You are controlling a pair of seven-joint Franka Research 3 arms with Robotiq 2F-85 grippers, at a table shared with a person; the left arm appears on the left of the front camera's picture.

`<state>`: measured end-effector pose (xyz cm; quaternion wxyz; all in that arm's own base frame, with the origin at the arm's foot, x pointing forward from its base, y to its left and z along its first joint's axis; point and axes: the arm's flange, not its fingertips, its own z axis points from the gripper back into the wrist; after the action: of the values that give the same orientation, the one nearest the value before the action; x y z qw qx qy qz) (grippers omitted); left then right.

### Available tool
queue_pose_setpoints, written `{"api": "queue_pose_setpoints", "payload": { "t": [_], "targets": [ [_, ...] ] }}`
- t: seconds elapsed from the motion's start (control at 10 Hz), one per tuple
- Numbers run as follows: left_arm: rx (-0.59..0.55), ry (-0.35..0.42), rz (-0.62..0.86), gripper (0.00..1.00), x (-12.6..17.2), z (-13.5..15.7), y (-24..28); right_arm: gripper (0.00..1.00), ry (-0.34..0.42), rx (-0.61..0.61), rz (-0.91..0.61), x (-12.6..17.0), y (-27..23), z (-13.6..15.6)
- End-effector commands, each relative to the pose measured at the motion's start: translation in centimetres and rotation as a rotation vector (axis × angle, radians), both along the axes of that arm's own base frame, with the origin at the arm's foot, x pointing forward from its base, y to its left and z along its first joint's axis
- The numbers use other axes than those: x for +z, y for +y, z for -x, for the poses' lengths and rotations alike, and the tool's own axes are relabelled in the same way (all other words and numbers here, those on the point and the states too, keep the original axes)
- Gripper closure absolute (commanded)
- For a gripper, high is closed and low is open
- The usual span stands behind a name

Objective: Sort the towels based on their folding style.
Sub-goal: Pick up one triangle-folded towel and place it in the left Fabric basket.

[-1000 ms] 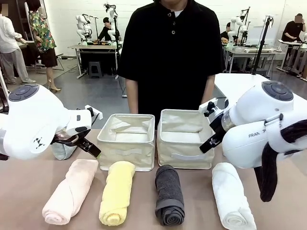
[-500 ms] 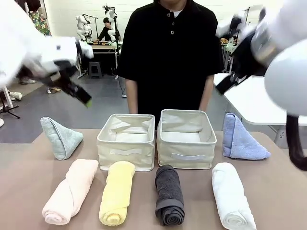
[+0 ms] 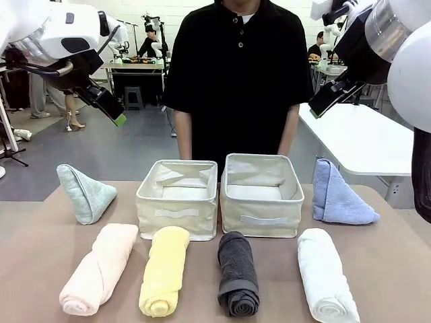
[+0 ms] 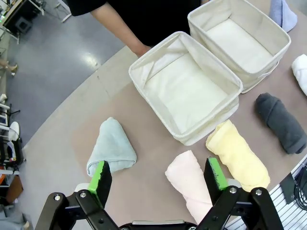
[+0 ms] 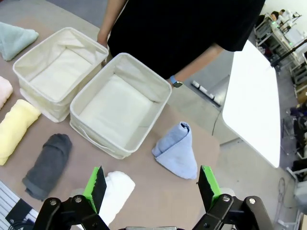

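Left gripper (image 4: pixel 158 173) and right gripper (image 5: pixel 151 184) hang spread and empty, high above the table (image 3: pixel 30 269). Near row: pale pink roll (image 3: pixel 100 268), yellow roll (image 3: pixel 163 269), dark grey roll (image 3: pixel 238 272), white roll (image 3: pixel 325 272). Behind, mint triangle towel (image 3: pixel 84 194) and periwinkle triangle towel (image 3: pixel 337 196) flank two cream bins (image 3: pixel 172 223)

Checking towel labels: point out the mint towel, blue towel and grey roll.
mint towel (image 3: pixel 86 196), front view, middle of its front face
blue towel (image 5: pixel 176 153), right wrist view, centre of its top layer
grey roll (image 3: pixel 238 272), front view, mid-length
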<state>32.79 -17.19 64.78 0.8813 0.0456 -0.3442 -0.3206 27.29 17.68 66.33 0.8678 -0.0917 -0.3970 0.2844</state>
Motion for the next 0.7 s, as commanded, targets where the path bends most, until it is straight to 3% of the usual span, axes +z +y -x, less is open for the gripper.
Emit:
{"api": "queue_pose_setpoints", "payload": {
  "t": [0.0, 0.1, 0.2, 0.3, 0.4, 0.6],
  "targets": [
    [-0.003, 0.007, 0.014, 0.00, -0.2, -0.2, 0.2, 0.00, -0.004, -0.001, -0.001, 0.4, 0.0, 0.1],
    [0.000, 0.000, 0.000, 0.00, 0.0, 0.0, 0.0, 0.00, 0.243, 0.106, -0.070, 1.9, -3.2, -0.8],
    [-0.183, 0.217, 0.149, 0.00, 2.3, 0.4, 3.2, 0.00, 0.417, 0.219, -0.160, 3.2, -6.7, -1.2],
    [-0.271, 0.310, 0.228, 0.00, 4.5, 0.2, 6.6, 0.00, 0.502, 0.275, -0.281, 4.5, -10.6, -1.4],
    [-0.315, 0.350, 0.296, 0.00, 6.5, -0.5, 10.3, 0.00, 0.546, 0.378, -0.405, 6.2, -15.2, -1.6],
    [-0.368, 0.324, 0.379, 0.00, 7.9, -1.7, 15.6, 0.00, 0.524, 0.559, -0.582, 7.0, -22.3, -3.3]
  ]
}}
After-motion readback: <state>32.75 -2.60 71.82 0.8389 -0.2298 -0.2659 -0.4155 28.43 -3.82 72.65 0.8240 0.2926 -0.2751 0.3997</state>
